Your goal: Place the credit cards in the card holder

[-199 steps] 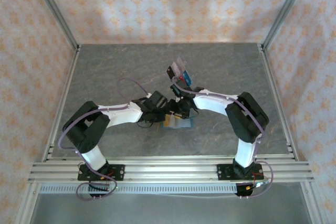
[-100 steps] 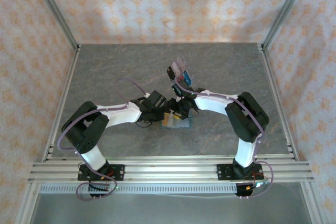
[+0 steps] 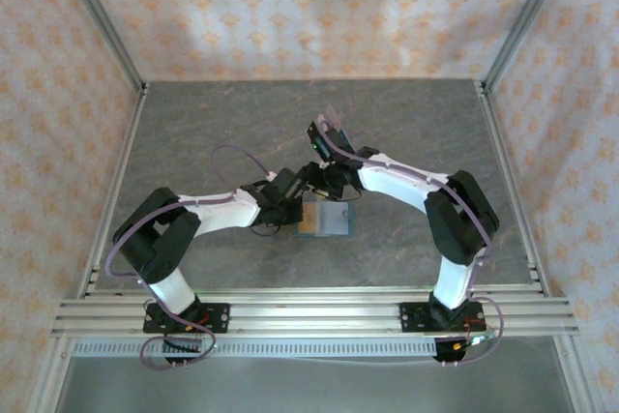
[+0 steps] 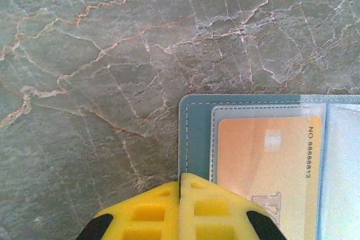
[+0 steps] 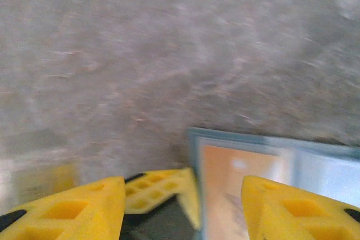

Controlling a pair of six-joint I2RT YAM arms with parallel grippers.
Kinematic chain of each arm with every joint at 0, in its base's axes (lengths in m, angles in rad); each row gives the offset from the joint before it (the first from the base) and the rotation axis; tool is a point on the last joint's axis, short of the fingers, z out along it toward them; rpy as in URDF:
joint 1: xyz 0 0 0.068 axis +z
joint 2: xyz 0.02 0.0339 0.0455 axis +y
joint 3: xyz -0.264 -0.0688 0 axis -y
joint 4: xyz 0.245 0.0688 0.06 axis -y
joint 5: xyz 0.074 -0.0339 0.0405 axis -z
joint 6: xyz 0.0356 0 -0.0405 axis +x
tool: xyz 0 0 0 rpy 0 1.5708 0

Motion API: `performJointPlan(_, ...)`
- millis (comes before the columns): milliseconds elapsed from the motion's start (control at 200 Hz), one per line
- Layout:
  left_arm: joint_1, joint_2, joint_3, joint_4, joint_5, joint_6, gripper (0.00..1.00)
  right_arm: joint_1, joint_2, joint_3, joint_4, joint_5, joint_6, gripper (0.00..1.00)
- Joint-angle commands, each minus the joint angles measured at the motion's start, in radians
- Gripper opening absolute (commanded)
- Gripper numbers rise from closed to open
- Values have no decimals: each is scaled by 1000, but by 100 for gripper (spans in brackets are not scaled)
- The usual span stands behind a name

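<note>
Top external: right arm [image 3: 397, 177] overlaps cards, apparently; card holder [image 3: 327, 221] nearer.

Table [image 4: 112, 54] matt, stone-veined; card holder [image 4: 194, 139] stitched, smooth.

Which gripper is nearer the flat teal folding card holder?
Left gripper: shut jaws at the left edge of the teal card holder. Right gripper: open jaws hover above a corner.
</note>
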Motion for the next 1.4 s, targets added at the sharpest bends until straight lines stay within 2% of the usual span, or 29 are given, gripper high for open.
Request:
performJointPlan(0,-27,41,-53,-89,27,13,2,7,-13,12,88,-55,29,57)
performJointPlan(125,-27,38,-56,-89,29,11,2,3,-18,18,128,-65,42,57)
performJointPlan(255,-27,39,-59,-86,29,11,2,-4,-79,41,102,-13,3,58)
performJointPlan(415,-27,41,-63,-79,29,11,2,-32,-112,115,-152,118,-90,57)
performJointPlan(505,-27,47,-62,-74,34,13,2,-65,-87,98,-242,133,-114,49)
performJointPlan(640,-25,50,-64,-72,34,14,2,-69,-69,56,-258,174,-142,31)
performJointPlan(686,-25,51,-64,-71,35,14,2,-70,-57,59,-269,192,-150,28)
performJointPlan(1011,-24,55,-65,-67,36,11,2,-71,95,130,-339,283,-245,31)
performJointPlan(1276,-24,52,-67,-70,33,11,2,-79,158,164,-332,265,-316,43)
performJointPlan(1396,-22,56,-66,-69,34,11,2,-80,180,164,-335,238,-332,46)
